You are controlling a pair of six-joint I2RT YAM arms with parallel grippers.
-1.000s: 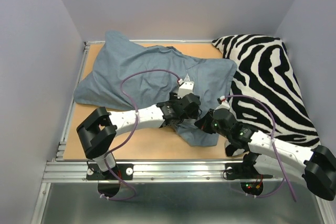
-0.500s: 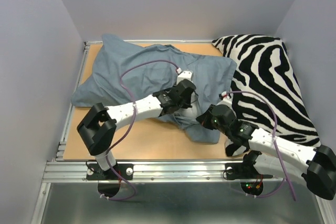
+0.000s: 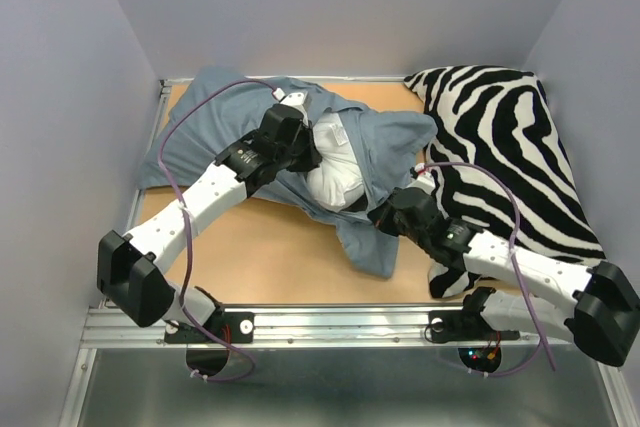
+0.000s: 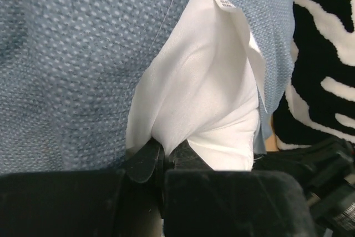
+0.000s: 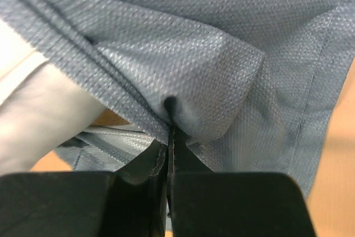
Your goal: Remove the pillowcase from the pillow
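Note:
The blue-grey pillowcase (image 3: pixel 215 112) lies crumpled across the wooden table. From its open end bulges the white pillow (image 3: pixel 335 172). My left gripper (image 3: pixel 305 159) is shut on the pillow's white fabric (image 4: pixel 199 104), pinched between the black fingers (image 4: pixel 145 159). My right gripper (image 3: pixel 385 219) is shut on a fold of the pillowcase (image 5: pixel 222 70) near its open end, and the cloth bunches around the closed fingers (image 5: pixel 183 156). A strip of pillowcase (image 3: pixel 375 252) hangs toward the table's front.
A black-and-white zebra-striped cushion (image 3: pixel 510 147) fills the table's right side, right behind my right arm. Bare wooden table (image 3: pixel 260 247) shows in front of the pillowcase. Grey walls enclose the left, back and right. A metal rail (image 3: pixel 330 322) runs along the near edge.
My left gripper has closed on the pillow and pulled back and left, drawing the white pillow out of the pillowcase opening. The right gripper stays shut on the pillowcase, shifted slightly back.

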